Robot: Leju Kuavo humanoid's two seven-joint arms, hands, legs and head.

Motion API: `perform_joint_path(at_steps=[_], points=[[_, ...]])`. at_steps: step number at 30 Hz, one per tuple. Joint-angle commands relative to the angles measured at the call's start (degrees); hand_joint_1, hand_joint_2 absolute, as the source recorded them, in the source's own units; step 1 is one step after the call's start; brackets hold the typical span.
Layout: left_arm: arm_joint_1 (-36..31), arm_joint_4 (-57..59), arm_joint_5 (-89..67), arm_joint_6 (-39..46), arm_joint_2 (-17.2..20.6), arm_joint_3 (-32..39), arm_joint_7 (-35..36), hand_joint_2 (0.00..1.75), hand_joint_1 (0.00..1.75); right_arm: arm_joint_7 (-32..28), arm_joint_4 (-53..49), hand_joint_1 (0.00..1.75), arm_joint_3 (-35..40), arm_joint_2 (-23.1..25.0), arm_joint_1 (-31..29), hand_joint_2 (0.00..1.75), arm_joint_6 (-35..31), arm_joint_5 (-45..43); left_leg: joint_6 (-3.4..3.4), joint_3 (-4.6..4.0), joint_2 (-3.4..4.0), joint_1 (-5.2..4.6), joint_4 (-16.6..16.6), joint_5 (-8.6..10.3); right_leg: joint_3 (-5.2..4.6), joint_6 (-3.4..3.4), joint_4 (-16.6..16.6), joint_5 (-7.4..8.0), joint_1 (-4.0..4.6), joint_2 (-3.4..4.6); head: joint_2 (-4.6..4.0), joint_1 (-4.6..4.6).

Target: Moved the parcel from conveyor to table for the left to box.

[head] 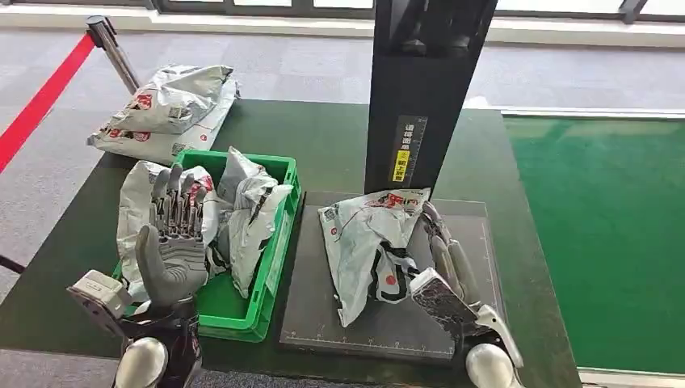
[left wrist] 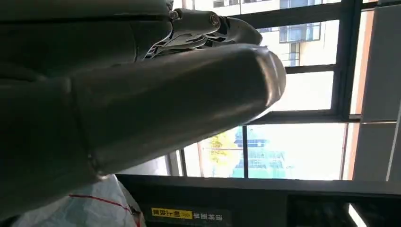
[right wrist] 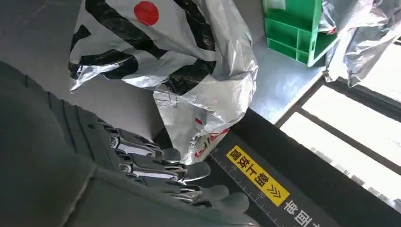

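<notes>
**Silver parcel lying on the grey scale plate, both hands empty**

Dark green covering is seen on the table [head: 339, 137], which carries everything else; a brighter green conveyor surface [head: 606, 234] runs along its right side. A black upright column [head: 420, 89] with a yellow warning label [head: 401, 165] is planted at the far edge of a grey scale plate [head: 315, 299], whose ruler markings are visible along its near edge. To the left of the plate, touching or just beside it, a green plastic crate [head: 275, 267] is set, and crumpled silver mailer bags [head: 242, 210] are piled inside it. Two more silver bags [head: 165, 113] are stacked at the table's far left corner, near a red barrier strap [head: 40, 101] and its post.

The parcel [head: 367, 242], a wrinkled silver-white poly bag with black and red printing, is laid flat on the grey plate just in front of the column. The right hand [head: 440, 259] is placed close along the parcel's right side with fingers extended and nothing held; in the right wrist view the fingertips [right wrist: 194, 172] are seen next to the bag's edge [right wrist: 189, 85], though contact cannot be confirmed. The left hand [head: 174, 234] is raised above the crate's left part, palm turned towards the camera, fingers straight and spread, nothing grasped.
</notes>
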Motion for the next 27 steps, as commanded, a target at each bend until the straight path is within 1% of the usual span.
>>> perform_joint_path(at_steps=[1,2,3,4,5,6,7,8,9,10,11,13,14,15,16,17,18,19,20,21,22,27], points=[[-1.09,2.08,-4.55,-0.15,0.16,-0.89,1.54,0.0,0.0,2.25,-4.35,0.0,2.84,-3.05,2.08,0.0,2.1,2.58,0.02,0.14,-0.11,0.04,-0.11,0.0,0.18,-0.02,-0.15,0.0,0.03,0.05,0.0,0.0],[-1.23,2.13,-4.71,-0.13,0.06,-1.05,1.57,0.0,0.0,2.26,-4.66,0.0,2.76,-3.09,2.23,0.0,2.12,2.66,0.02,0.13,-0.15,0.03,-0.1,0.0,0.17,-0.02,-0.14,-0.01,0.02,0.01,0.0,0.0],[-2.14,2.55,-6.07,-0.62,0.04,-2.12,2.37,0.0,0.0,-2.11,-6.74,0.0,1.96,-2.53,2.7,0.0,0.62,1.47,0.02,0.15,-0.16,0.05,-0.12,-0.01,0.21,-0.02,-0.18,-0.01,0.05,0.01,0.0,0.0],[-2.52,2.75,-6.36,-0.55,-0.19,-2.44,2.57,0.0,0.0,-1.89,-7.53,0.0,1.79,-2.38,2.53,0.0,0.62,1.58,0.02,0.06,-0.17,0.03,-0.04,0.0,0.1,0.0,-0.08,-0.02,0.02,-0.07,0.0,-0.02],[-3.86,3.61,-11.52,0.82,0.07,-4.25,4.45,0.0,0.0,-9.13,-11.13,0.0,-0.14,-0.52,3.61,0.0,-1.43,-4.72,0.02,0.02,-0.28,0.01,-0.03,0.01,0.08,-0.01,-0.04,-0.06,0.0,-0.16,0.0,0.0],[-4.85,4.3,-14.55,1.62,0.12,-5.36,5.21,0.0,0.0,-12.0,-13.97,0.0,-0.78,-0.03,4.23,0.0,-1.71,-7.2,0.02,0.05,-0.3,0.05,-0.03,0.0,0.15,-0.01,-0.08,-0.06,0.04,-0.16,0.0,0.0],[-7.63,5.98,-24.03,3.61,0.81,-8.31,6.41,0.0,0.0,-20.36,-19.81,0.0,-1.95,1.16,5.79,0.0,-1.98,-13.82,0.02,0.03,-0.38,0.04,-0.01,0.01,0.14,-0.01,-0.05,-0.08,0.03,-0.23,0.0,-0.02],[-9.43,7.5,-26.78,4.5,-0.25,-9.66,7.01,1.75,0.0,-20.77,-23.88,0.0,-2.66,1.31,7.39,0.0,-1.82,-14.52,0.02,-0.12,-0.37,-0.01,0.07,0.02,-0.04,0.0,0.07,-0.09,-0.02,-0.28,0.0,-0.02],[-10.27,8.14,-28.23,5.1,-0.47,-10.24,7.43,1.75,0.0,-20.21,-26.02,0.0,-3.03,1.55,7.94,1.75,-1.52,-14.67,0.02,-0.19,-0.62,-0.01,0.12,0.04,-0.03,-0.01,0.13,-0.15,-0.03,-0.5,0.0,-0.02],[-12.12,9.44,-31.97,5.24,-0.16,-12.36,7.9,1.75,0.0,-24.2,-29.78,0.0,-4.24,3.17,8.99,1.75,-2.39,-17.82,0.02,-0.12,-0.72,0.02,0.11,0.03,0.07,-0.01,0.07,-0.16,0.0,-0.56,0.0,-0.02],[-13.01,10.24,-32.65,5.06,-0.56,-13.12,7.96,1.75,0.0,-24.2,-31.58,0.0,-4.56,3.19,9.78,1.75,-2.63,-18.41,0.02,-0.19,-0.54,-0.04,0.1,0.07,-0.09,0.01,0.09,-0.1,-0.06,-0.47,0.0,0.0],[-13.68,11.02,-33.12,5.29,-1.16,-13.64,8.27,1.75,0.0,-24.11,-33.21,0.0,-4.75,3.23,10.54,1.75,-2.48,-18.4,0.03,-0.1,-0.76,0.01,0.08,0.06,0.11,0.0,0.01,-0.14,-0.01,-0.67,0.0,0.0],[-13.68,11.02,-33.12,5.29,-1.16,-13.64,8.27,1.75,0.0,-24.11,-33.21,0.0,-4.75,3.23,10.54,1.75,-2.48,-18.4,0.03,-0.06,-0.4,-0.03,0.05,0.04,0.02,0.01,0.0,-0.05,-0.04,-0.35,0.0,0.0],[-14.44,11.56,-34.26,4.64,-0.49,-14.67,8.45,1.75,0.0,-24.2,-35.38,0.0,-4.21,3.06,9.59,1.75,-5.1,-18.89,0.04,-0.01,-0.4,-0.01,0.02,0.03,0.1,0.01,-0.06,-0.04,-0.03,-0.33,0.0,0.0],[-16.28,13.25,-37.03,4.6,-0.27,-16.05,9.2,1.75,0.0,-24.2,-37.26,0.0,-3.33,2.32,9.8,1.75,-9.59,-17.84,0.04,-0.03,-0.33,0.0,0.03,0.02,0.06,0.01,-0.05,-0.03,-0.02,-0.27,0.0,0.0],[-17.39,14.43,-38.91,5.07,-0.31,-16.83,9.5,1.75,0.0,-24.2,-37.93,0.0,-2.75,1.81,10.0,1.75,-11.2,-17.46,0.04,-0.07,-0.18,-0.05,0.05,0.0,-0.06,0.01,0.03,-0.03,-0.07,-0.17,0.0,0.0],[-19.75,17.01,-41.77,5.09,-0.13,-18.75,10.0,1.75,0.0,-24.2,-38.56,0.0,-2.07,0.81,10.21,1.75,-12.66,-18.37,0.04,-0.09,-0.23,-0.02,0.07,0.01,-0.06,0.0,0.02,-0.03,-0.05,-0.24,0.0,-0.02],[-22.2,20.15,-45.9,4.71,0.4,-21.02,11.48,1.75,0.0,-24.2,-38.68,0.0,-2.12,0.37,9.84,1.75,-13.11,-20.09,0.04,-0.11,-0.48,-0.03,0.08,0.07,-0.02,0.0,0.03,-0.06,-0.06,-0.46,0.0,0.0],[-24.37,23.95,-48.63,4.34,0.12,-22.85,12.16,1.75,0.0,-24.2,-38.28,0.0,-2.17,-0.31,9.17,1.75,-13.44,-20.55,0.04,-0.07,-0.45,-0.02,0.06,0.07,-0.03,0.0,-0.01,-0.04,-0.05,-0.42,0.0,-0.02],[-24.95,25.75,-48.95,5.1,-0.48,-22.99,11.8,1.75,0.0,-24.2,-38.01,0.0,-2.32,-0.39,8.86,1.75,-13.43,-20.74,0.04,-0.1,-0.62,0.0,0.06,0.11,0.01,0.0,-0.06,-0.03,-0.02,-0.55,0.0,-0.02],[-24.95,25.75,-48.95,5.1,-0.48,-22.99,11.8,1.75,0.0,-24.2,-38.01,0.0,-2.32,-0.39,8.86,1.75,-13.43,-20.74,0.07,-0.03,-0.61,0.0,0.02,0.12,0.13,0.02,-0.14,0.0,0.01,-0.56,0.0,0.0],[-24.95,25.75,-48.95,5.1,-0.48,-22.99,11.8,1.75,0.0,-24.2,-38.01,0.0,-2.32,-0.39,8.86,1.75,-13.43,-20.74,0.06,0.11,-0.04,-0.03,-0.01,0.04,0.12,0.02,-0.11,0.1,-0.04,-0.02,0.0,-0.02]])
